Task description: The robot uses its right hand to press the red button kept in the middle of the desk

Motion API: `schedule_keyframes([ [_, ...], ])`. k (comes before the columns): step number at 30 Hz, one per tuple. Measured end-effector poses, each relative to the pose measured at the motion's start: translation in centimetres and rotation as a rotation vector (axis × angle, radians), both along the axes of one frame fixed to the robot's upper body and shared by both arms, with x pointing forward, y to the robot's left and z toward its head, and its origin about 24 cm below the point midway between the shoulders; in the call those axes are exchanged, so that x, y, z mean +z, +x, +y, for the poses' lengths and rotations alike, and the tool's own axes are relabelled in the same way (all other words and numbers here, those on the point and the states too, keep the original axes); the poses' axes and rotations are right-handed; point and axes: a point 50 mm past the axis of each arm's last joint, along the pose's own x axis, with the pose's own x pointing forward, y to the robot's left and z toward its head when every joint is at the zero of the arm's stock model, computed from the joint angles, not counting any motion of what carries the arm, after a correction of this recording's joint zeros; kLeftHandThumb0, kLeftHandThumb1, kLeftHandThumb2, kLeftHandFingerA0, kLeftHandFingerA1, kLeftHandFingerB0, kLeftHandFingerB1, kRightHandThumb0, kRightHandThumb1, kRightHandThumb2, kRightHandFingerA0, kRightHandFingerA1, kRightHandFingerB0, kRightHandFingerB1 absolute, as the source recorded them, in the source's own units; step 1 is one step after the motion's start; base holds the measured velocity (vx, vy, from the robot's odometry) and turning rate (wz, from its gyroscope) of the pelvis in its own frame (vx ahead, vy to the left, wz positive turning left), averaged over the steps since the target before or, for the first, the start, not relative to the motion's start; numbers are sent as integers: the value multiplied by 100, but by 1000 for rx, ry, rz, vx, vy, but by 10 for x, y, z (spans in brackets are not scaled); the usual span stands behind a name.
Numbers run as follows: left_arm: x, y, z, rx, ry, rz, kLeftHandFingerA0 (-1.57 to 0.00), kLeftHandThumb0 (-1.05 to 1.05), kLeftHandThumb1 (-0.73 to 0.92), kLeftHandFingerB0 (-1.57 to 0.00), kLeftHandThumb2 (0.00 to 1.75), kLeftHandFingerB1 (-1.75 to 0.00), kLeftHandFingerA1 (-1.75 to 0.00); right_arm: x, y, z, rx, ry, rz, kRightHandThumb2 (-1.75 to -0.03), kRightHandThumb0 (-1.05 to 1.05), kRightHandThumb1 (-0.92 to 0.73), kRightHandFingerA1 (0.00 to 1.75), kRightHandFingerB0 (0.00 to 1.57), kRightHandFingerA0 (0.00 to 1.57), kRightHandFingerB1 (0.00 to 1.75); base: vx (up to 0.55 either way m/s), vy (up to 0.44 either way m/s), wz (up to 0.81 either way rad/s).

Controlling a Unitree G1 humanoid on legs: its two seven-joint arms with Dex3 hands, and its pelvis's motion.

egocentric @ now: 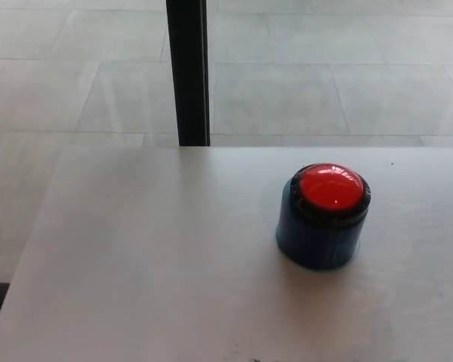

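A round red button (pixel 331 187) with a black rim sits on top of a dark blue cylindrical base (pixel 317 240). It stands upright on the pale wooden desk (pixel 151 256), right of the middle of the head view. Nothing touches the button. Neither of my hands nor any part of my arms shows in the picture.
A black vertical post (pixel 187 72) rises behind the desk's far edge, left of the button. Beyond it lies a grey tiled floor (pixel 325 68). The desk's left edge runs diagonally down to the lower left corner.
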Motion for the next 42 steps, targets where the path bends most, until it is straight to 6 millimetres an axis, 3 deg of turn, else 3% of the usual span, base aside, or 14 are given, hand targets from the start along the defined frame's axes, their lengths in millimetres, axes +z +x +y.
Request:
schedule_keyframes([
  [3, 1, -1, 2, 9, 3, -1, -56, -47, 55, -49, 111, -109, -134, 16, 16, 19, 70, -62, -20, -118, -5, -47, 171, 84, 95, 145, 0, 0, 0],
  [4, 1, -1, 2, 12, 2, -2, -56, -47, 55, -51, 112, -112, -136, 18, 20, 25, 90, -75, -25, -118, -12, -52, 145, 91, 123, 123, 0, 0, 0],
  [5, 1, -1, 2, 15, 1, -2, -56, -47, 55, -51, 112, -112, -136, 21, 26, 35, 127, -92, -34, -118, -12, -52, 145, 91, 123, 123, 0, 0, 0],
  [6, 1, -1, 2, 16, 0, -4, -55, -46, 55, -45, 111, -114, -141, 24, 30, 42, 156, -107, -41, -123, -8, -52, 175, 86, 94, 145, 0, 0, 0],
  [15, 2, 1, 2, 34, 2, -17, -54, -49, 56, -41, 112, -109, -139, 20, 65, 122, 452, -278, -15, -141, -18, -37, 175, 80, 98, 155, 0, 0, 0],
  [23, 2, 3, 1, 31, 4, -17, -58, -49, 54, -49, 111, -109, -134, -12, 82, 180, 630, -367, 93, -126, -16, -47, 175, 79, 97, 154, 0, 0, 0],
  [27, 3, 4, 1, 26, 8, -17, -53, -48, 54, -42, 113, -111, -138, -37, 86, 194, 672, -365, 166, -124, -16, -48, 175, 80, 98, 151, 0, 0, 0],
  [28, 3, 4, 1, 26, 8, -16, -53, -49, 55, -39, 111, -108, -136, -44, 86, 198, 684, -367, 187, -118, -25, -50, 145, 95, 125, 126, 0, 0, 0],
  [33, 3, 4, 1, 35, 3, -26, -54, -48, 55, -46, 110, -110, -134, -65, 89, 209, 715, -377, 262, -119, -27, -48, 142, 93, 122, 124, 0, 0, 0],
  [34, 3, 4, 1, 35, 3, -27, -54, -48, 57, -44, 108, -110, -134, -67, 89, 210, 715, -384, 271, -125, -17, -47, 175, 79, 94, 149, 0, 0, 0],
  [36, 3, 5, 1, 37, 3, -28, -53, -48, 55, -42, 110, -111, -138, -69, 89, 211, 717, -395, 286, -121, -17, -48, 175, 82, 96, 155, 0, 0, 0],
  [38, 3, 5, 1, 38, 3, -28, -54, -47, 56, -44, 109, -111, -139, -74, 90, 217, 728, -406, 304, -117, -26, -48, 142, 99, 122, 128, 0, 0, 0],
  [40, 4, 5, 1, 39, 2, -32, -54, -47, 56, -44, 109, -111, -139, -77, 90, 223, 742, -422, 320, -117, -26, -48, 142, 99, 122, 128, 0, 0, 0],
  [42, 4, 6, 1, 37, 2, -32, -55, -50, 58, -36, 109, -101, -127, -79, 90, 227, 750, -441, 330, -127, -19, -45, 175, 81, 94, 155, 0, 0, 0],
])
